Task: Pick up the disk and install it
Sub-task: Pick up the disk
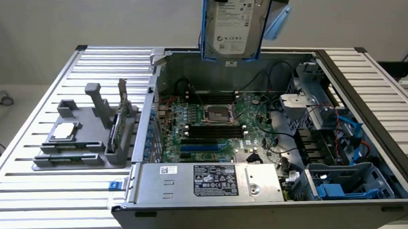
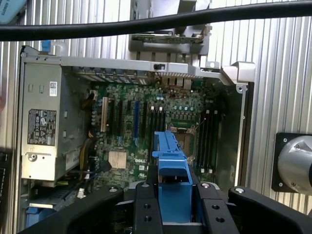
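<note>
The pincer (image 2: 174, 189) clamps the disk (image 1: 231, 23), held upright. Below the pincer lies the open case (image 1: 212, 66); the height likely clears its walls.

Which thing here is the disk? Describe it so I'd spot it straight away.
Find the open computer case on the slatted metal table. Above its far wall the disk hangs upright, held by the pincer. Its white label and blue frame set it apart from the grey, black-stickered box inside the case.
</note>
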Robot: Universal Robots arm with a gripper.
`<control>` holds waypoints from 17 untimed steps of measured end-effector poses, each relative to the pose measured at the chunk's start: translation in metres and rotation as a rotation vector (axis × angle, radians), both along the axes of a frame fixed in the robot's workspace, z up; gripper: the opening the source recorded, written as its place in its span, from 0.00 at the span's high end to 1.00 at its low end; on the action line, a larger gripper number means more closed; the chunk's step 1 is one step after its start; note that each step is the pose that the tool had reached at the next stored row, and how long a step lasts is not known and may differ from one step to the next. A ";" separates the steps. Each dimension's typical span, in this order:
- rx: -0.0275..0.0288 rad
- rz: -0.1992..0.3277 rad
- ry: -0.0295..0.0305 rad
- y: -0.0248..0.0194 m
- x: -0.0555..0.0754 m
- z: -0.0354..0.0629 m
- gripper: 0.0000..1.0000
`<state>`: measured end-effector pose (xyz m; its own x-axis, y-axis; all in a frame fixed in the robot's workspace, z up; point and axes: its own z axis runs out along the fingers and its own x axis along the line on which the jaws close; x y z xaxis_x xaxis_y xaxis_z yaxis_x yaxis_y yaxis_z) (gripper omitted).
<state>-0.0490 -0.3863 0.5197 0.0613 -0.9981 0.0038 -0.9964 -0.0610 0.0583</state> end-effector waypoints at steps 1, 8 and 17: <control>0.0001 0.000 0.0000 -0.0024 0.003 0.0000 0.67; 0.0000 0.000 0.0000 -0.0199 0.024 0.0000 0.67; 0.0000 0.000 0.0000 -0.0451 0.046 0.0000 0.67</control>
